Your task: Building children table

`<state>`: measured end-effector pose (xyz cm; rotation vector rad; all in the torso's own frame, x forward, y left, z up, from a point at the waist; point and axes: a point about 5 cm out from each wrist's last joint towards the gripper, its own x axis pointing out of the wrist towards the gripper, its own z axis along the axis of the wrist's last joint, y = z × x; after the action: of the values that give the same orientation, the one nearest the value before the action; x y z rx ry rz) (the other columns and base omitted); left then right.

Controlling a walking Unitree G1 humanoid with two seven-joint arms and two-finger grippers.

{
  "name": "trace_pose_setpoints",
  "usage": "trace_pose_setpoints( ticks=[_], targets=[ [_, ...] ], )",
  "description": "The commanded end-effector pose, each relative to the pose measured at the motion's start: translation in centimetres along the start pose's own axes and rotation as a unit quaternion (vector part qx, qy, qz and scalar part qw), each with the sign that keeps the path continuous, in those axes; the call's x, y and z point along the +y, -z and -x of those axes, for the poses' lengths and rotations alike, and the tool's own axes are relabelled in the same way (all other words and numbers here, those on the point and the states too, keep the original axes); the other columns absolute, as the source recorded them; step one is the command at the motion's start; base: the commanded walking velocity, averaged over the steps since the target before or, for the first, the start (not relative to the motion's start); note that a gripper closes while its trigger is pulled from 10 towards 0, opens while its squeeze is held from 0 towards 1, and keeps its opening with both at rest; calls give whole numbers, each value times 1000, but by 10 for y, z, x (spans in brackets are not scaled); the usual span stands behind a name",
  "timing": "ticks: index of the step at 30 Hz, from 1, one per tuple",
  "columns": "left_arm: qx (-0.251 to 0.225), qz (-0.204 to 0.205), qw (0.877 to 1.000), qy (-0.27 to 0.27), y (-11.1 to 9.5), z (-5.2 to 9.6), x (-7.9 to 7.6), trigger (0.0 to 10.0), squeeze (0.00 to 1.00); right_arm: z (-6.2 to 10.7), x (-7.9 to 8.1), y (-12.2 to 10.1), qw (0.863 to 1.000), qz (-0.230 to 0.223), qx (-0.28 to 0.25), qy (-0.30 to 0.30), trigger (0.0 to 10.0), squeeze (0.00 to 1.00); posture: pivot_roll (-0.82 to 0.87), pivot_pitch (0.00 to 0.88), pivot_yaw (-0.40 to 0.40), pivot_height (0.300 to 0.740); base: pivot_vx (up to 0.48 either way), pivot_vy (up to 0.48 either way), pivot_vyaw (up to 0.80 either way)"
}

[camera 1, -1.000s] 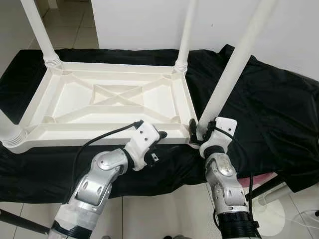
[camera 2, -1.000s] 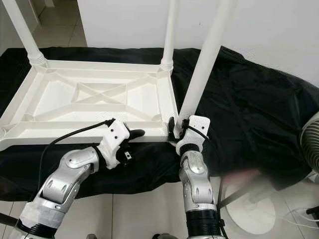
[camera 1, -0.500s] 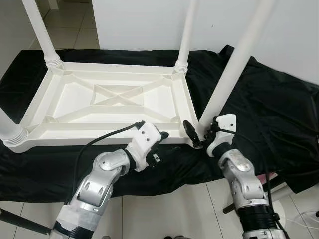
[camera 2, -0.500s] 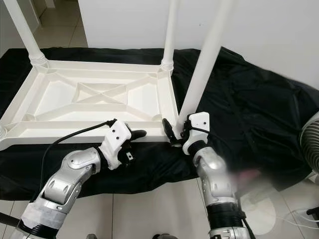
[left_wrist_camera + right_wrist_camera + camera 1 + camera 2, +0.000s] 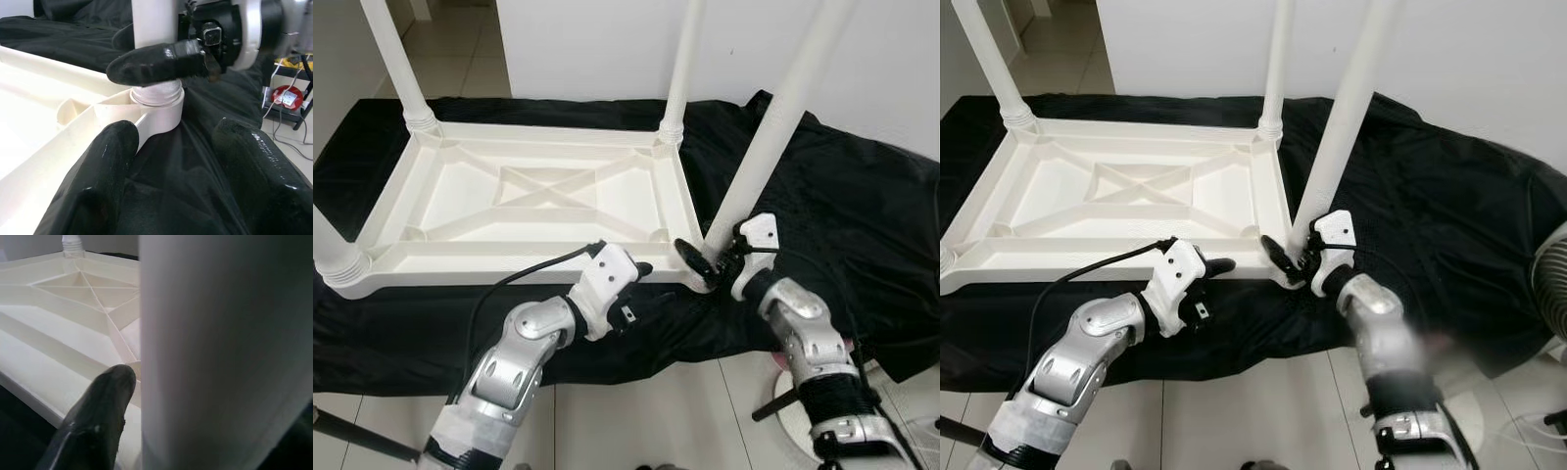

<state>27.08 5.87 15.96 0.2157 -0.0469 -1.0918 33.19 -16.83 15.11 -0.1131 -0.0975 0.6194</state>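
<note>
I judge the table leg [image 5: 766, 132] light, stiff and slick (hollow plastic), right gripper [image 5: 713, 258] clamped low by its socket [image 5: 156, 100], left gripper [image 5: 631, 279] apart beside the tabletop [image 5: 524, 250].

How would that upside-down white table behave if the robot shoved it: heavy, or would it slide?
The white table looks like thin ribbed plastic, so probably light. It lies on a loose black cloth, so it may drag and bunch the cloth. Its tall legs would probably wobble.
</note>
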Motion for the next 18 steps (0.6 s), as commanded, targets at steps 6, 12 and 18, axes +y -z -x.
trace_pose_setpoints(
  ticks=[6,12,18],
  targets=[
    [7,-3,1000,-25,1,-1,1,10000,0,6,-2,17,999,3,39,-30,0,0,-39,67,-55,740,0,0,0],
    [7,-2,1000,-26,1,-1,2,10000,0,11,-5,23,998,7,63,-11,10000,0,-44,67,-54,740,0,0,0],
    [7,-2,1000,-25,1,-1,2,10000,0,10,-6,24,997,-14,59,43,10000,0,-51,65,-50,740,0,0,0]
  ],
)
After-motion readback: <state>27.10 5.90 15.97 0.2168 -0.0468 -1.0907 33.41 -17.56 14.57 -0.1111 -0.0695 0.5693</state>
